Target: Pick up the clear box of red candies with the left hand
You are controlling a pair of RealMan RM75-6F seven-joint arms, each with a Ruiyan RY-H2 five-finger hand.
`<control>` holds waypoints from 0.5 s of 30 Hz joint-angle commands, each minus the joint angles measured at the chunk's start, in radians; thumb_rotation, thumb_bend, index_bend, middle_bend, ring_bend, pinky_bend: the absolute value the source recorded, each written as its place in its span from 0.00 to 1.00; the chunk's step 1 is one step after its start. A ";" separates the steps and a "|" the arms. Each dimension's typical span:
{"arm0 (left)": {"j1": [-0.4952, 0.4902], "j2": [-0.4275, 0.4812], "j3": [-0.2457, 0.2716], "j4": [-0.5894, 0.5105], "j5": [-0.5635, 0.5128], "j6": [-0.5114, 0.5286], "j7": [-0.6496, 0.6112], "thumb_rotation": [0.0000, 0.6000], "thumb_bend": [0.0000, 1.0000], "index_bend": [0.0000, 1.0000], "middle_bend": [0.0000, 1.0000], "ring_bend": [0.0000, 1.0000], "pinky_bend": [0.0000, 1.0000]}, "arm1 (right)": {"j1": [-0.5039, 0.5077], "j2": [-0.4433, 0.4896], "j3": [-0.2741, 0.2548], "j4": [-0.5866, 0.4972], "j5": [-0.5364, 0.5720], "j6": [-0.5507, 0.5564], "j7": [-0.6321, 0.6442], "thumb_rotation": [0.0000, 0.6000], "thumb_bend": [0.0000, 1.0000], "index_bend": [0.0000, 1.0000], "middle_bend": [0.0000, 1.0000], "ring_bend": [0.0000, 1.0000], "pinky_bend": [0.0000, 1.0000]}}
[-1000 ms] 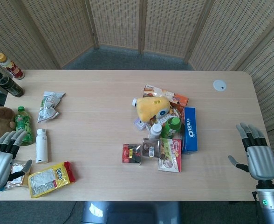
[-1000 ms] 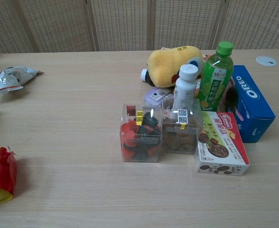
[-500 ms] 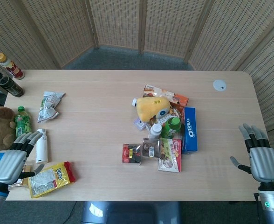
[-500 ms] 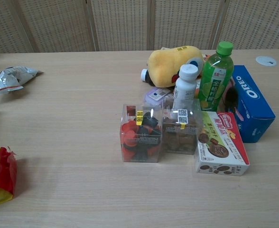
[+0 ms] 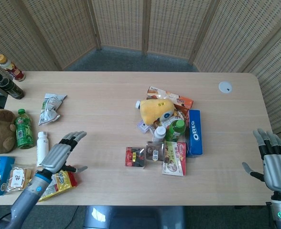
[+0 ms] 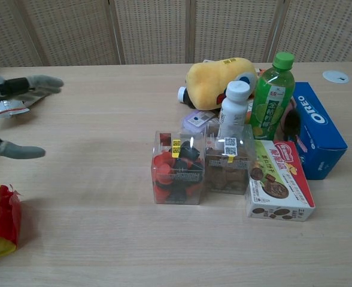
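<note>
A pale wood-grain counter (image 5: pixel 102 124) with rounded corners stands before folding woven-rattan screens (image 5: pixel 145 24) and a grey floor. The clear plastic box of red candies (image 5: pixel 135 157) sits near the middle of the counter's front edge, touching a clear box of brown sweets (image 5: pixel 155 151) at the front of a snack pile. The left robot hand (image 5: pixel 59 155) hovers with its fingers spread and empty over the front-left part, well apart from the box, and the right robot hand (image 5: pixel 274 162) hangs spread and empty off the front-right corner.
</note>
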 commanded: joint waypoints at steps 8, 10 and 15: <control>-0.139 -0.181 -0.043 0.129 -0.068 -0.143 -0.038 0.77 0.00 0.00 0.00 0.00 0.00 | -0.019 0.018 0.002 -0.016 0.001 0.019 -0.007 0.98 0.20 0.00 0.01 0.00 0.00; -0.153 -0.208 -0.044 0.155 -0.065 -0.153 -0.059 0.76 0.00 0.00 0.00 0.00 0.00 | -0.022 0.023 0.002 -0.021 0.001 0.023 -0.009 0.98 0.20 0.00 0.01 0.00 0.00; -0.181 -0.266 -0.043 0.211 -0.056 -0.175 -0.121 0.77 0.00 0.00 0.00 0.00 0.00 | -0.026 0.029 0.004 -0.030 0.003 0.023 -0.014 0.98 0.20 0.00 0.01 0.00 0.00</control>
